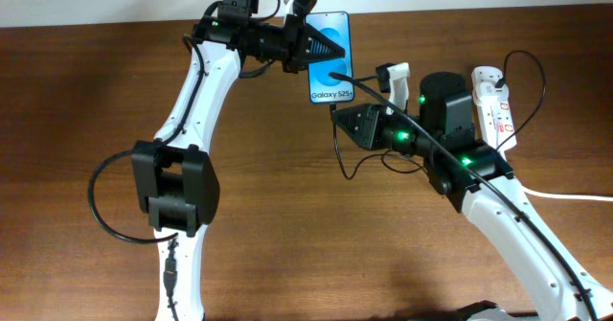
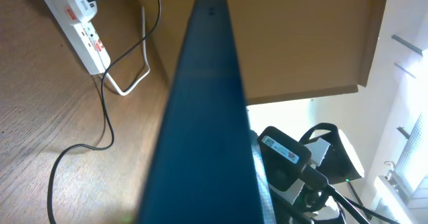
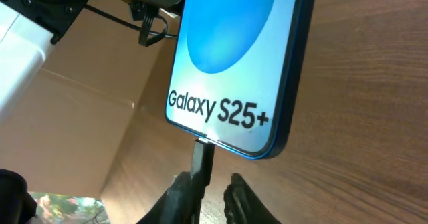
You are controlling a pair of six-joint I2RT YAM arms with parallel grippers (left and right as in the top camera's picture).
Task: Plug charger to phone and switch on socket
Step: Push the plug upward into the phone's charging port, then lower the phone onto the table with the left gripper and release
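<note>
My left gripper (image 1: 318,53) is clamped on the phone (image 1: 335,29), which sits in the upper middle of the overhead frame with its screen lit blue. The right gripper (image 3: 217,196) is opening to let go of the charger's plug, the tip touching the phone's lower edge (seated or not, I cannot tell). The socket (image 1: 495,105) lies at the right edge, well apart.

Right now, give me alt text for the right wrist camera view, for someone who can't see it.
A phone with a bright blue screen reading "Galaxy S25+" fills the view, with the wooden table behind it. The black plug tip of the charger, between the fingers of the right gripper, meets the phone's bottom edge.
</note>
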